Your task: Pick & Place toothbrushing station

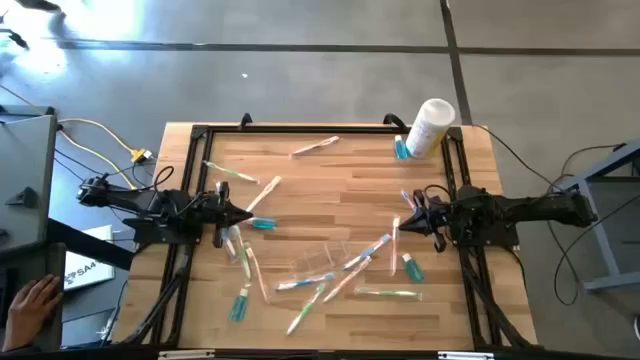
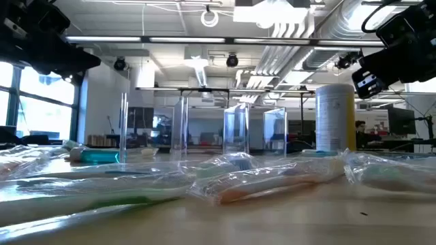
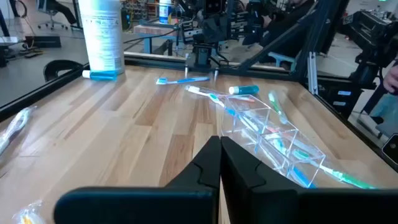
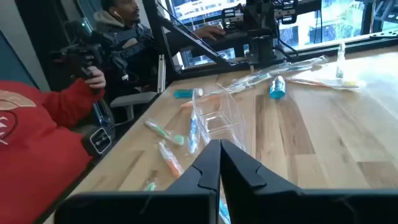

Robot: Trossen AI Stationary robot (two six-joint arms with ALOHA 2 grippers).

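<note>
High view shows slim wrapped toothbrushes (image 1: 352, 262) and small teal tubes (image 1: 262, 224) scattered loose around the clear plastic organiser (image 1: 322, 258), nothing sorted, while left gripper (image 1: 243, 216) and right gripper (image 1: 405, 222) hover pinched together, empty.

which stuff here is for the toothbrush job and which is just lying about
For the job:
- toothbrushes, scattered over the table
- teal tubes
- clear organiser, mid-table

Lying about:
- white bottle, upright at the far edge
- yellow cable, off the table
- person's hand, beside the table
</note>
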